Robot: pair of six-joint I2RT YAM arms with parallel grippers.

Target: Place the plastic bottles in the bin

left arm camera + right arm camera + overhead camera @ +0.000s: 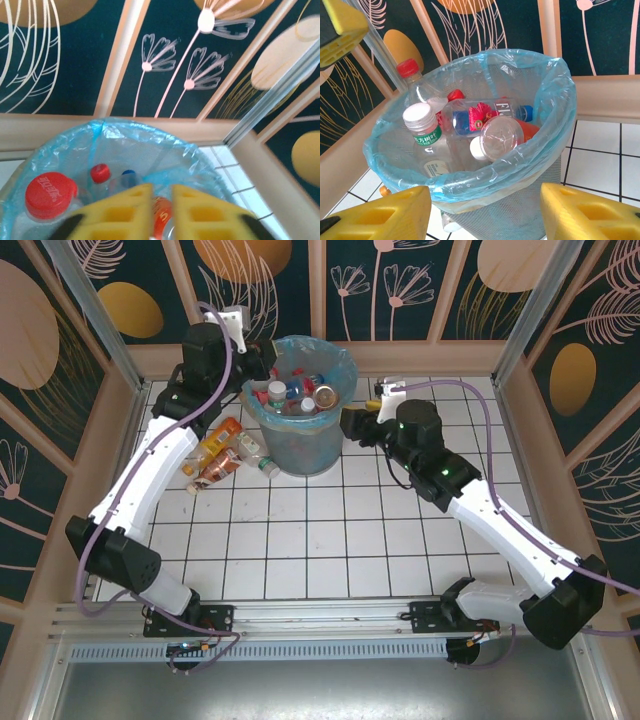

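Note:
The bin (pixel 300 445), grey mesh lined with a light-blue bag, stands at the back of the tiled table and holds several plastic bottles (pixel 298 392). Three more bottles lie left of it: two orange ones (pixel 218 440) and a clear one (pixel 256 453). My left gripper (pixel 262 360) hovers over the bin's left rim (pixel 150 137). Its yellow fingers (pixel 120 212) are shut, and between their tips (pixel 161 192) I see an orange bottle (pixel 161 217) lying in the bin. My right gripper (pixel 350 425) is open beside the bin's right wall (pixel 520 210), nothing between its fingers (pixel 485 205).
Inside the bin are a green-labelled white-capped bottle (pixel 423 125), a clear blue-labelled one (pixel 485 116) and a red-capped one (pixel 410 70). The wooden back wall (pixel 400 358) runs right behind the bin. Bare white tiles (pixel 300 540) spread in front of it.

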